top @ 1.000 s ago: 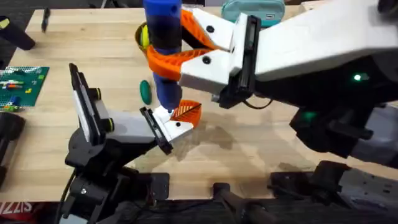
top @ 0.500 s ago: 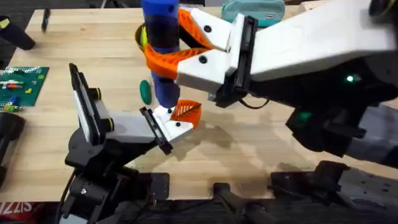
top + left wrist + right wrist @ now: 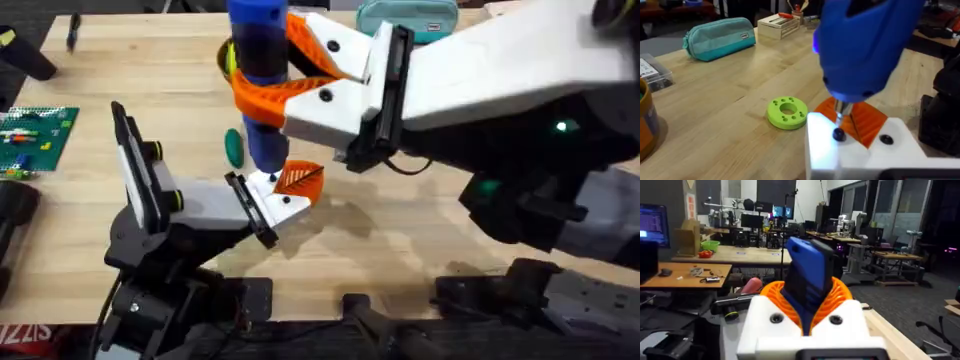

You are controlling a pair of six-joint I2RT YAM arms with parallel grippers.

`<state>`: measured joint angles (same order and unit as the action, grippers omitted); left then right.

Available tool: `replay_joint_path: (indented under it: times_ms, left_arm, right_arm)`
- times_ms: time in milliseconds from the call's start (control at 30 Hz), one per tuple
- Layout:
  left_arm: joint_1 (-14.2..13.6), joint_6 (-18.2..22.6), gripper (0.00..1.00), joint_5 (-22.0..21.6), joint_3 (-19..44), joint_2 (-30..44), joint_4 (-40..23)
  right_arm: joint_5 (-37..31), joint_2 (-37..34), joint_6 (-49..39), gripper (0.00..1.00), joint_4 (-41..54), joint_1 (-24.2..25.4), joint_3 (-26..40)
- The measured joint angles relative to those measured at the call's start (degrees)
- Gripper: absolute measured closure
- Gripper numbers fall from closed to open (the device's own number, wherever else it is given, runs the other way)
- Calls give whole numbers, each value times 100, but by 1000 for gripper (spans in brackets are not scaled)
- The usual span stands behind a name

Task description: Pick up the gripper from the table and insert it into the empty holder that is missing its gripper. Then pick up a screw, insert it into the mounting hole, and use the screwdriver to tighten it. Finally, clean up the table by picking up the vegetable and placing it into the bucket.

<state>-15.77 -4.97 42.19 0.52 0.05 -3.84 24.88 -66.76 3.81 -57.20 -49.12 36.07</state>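
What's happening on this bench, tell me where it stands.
The right gripper is shut on the blue screwdriver, held upright with its tip on a screw in the white holder. The orange ribbed gripper already sits in that holder. The green vegetable lies on the table beside the screwdriver, not yet in the bucket behind it. A teal pouch and a green ring lie nearby.

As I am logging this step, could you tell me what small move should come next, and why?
Probably keep turning the screwdriver in place: the right gripper holds it upright, its tip on the screw in the holder, where the orange fingertip already sits.
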Motion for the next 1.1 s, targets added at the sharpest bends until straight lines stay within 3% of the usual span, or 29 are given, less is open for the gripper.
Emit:
replay_joint_path:
  times_ms: [1100]
  left_arm:
    - [-1,-43,992,4,-1,0,-7]
  right_arm:
    - [-85,6,0,945,535,-13,85]
